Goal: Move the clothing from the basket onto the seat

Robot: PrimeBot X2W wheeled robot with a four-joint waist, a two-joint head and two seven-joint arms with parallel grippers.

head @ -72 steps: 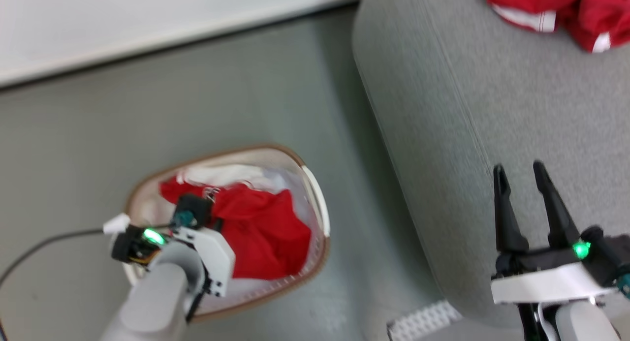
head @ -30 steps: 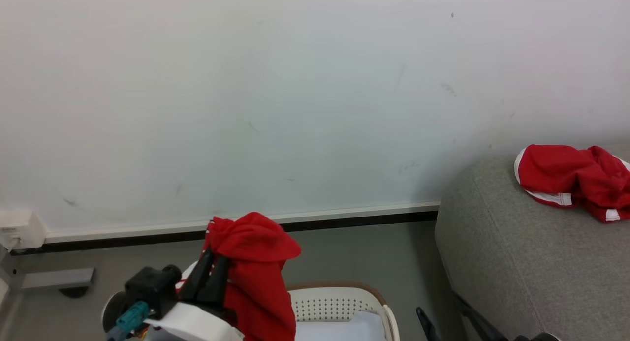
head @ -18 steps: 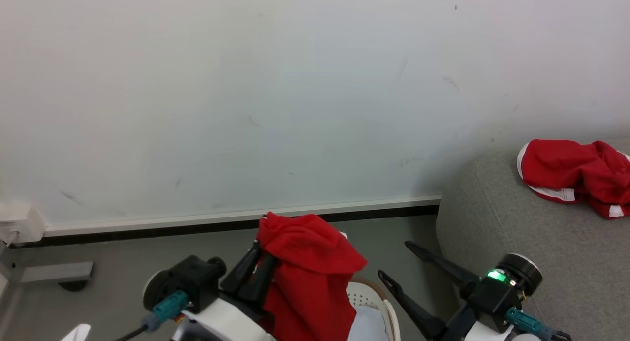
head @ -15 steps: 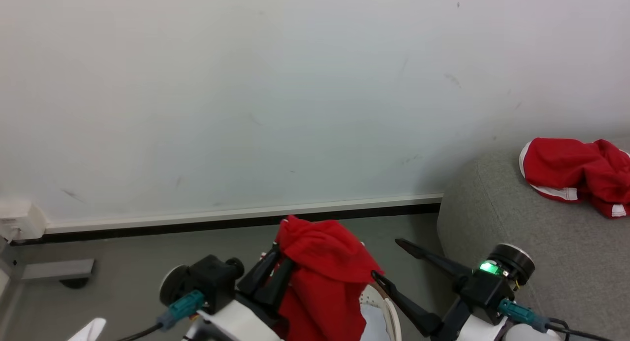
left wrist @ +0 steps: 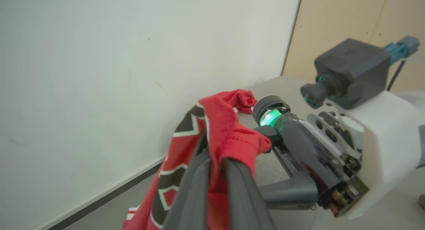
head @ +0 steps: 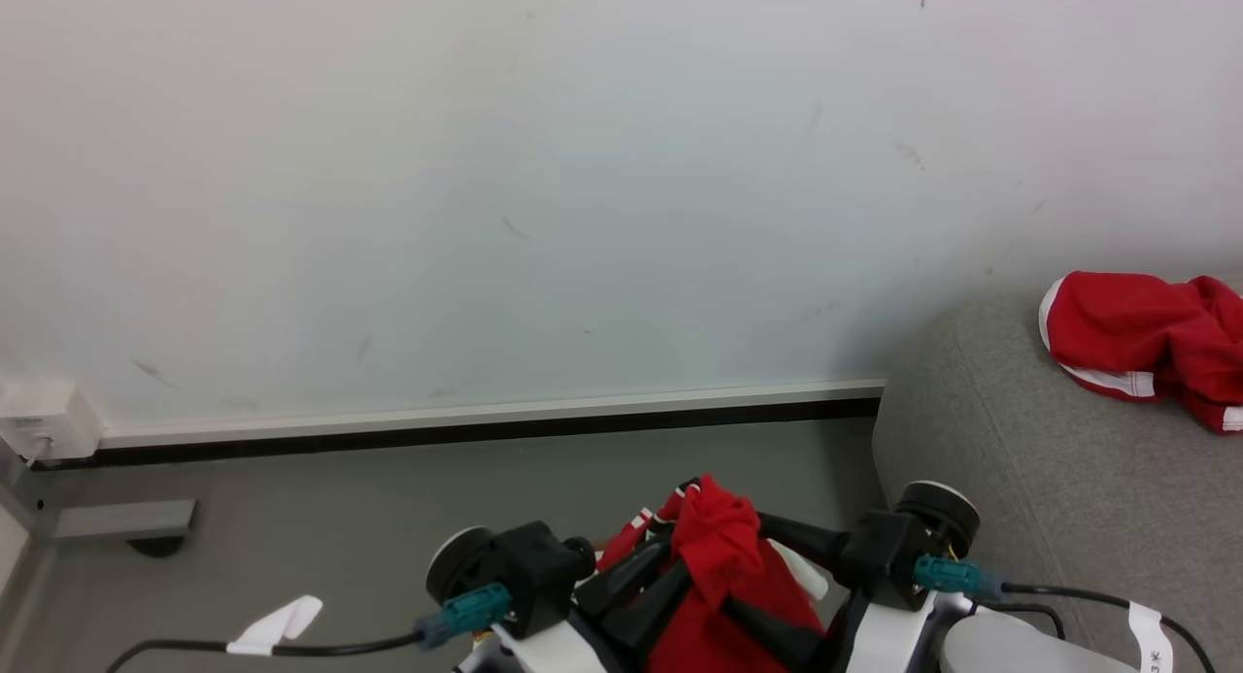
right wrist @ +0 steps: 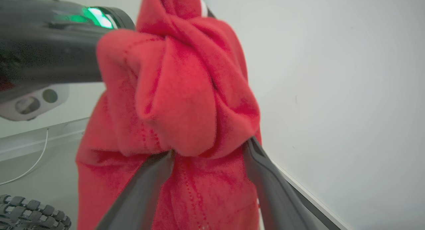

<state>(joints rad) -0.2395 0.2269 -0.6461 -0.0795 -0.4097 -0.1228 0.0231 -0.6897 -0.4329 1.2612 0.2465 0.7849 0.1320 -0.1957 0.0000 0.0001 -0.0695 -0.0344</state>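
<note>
A red jersey (head: 719, 556) of the clothing hangs bunched from my left gripper (head: 670, 571), which is shut on it at the bottom middle of the head view. The left wrist view shows its black, white-outlined numerals (left wrist: 186, 123) beside that gripper (left wrist: 217, 157). My right gripper (head: 743, 566) is open, its two fingers standing on either side of the bunched cloth (right wrist: 179, 100), wide apart (right wrist: 209, 147). Another red garment (head: 1136, 348) with white trim lies on the grey seat (head: 1020, 479) at the right. The basket is partly in view behind the cloth.
A white wall and a dark skirting board run behind the grey floor (head: 388, 498). A white socket box (head: 39, 420) and a grey bracket (head: 121, 520) sit at the far left. A black cable with a white tag (head: 277, 620) trails from my left wrist.
The head camera rose from the basket to the wall. My left gripper lifted the jersey from the basket and carried it right. My right gripper came in and now straddles the cloth.
</note>
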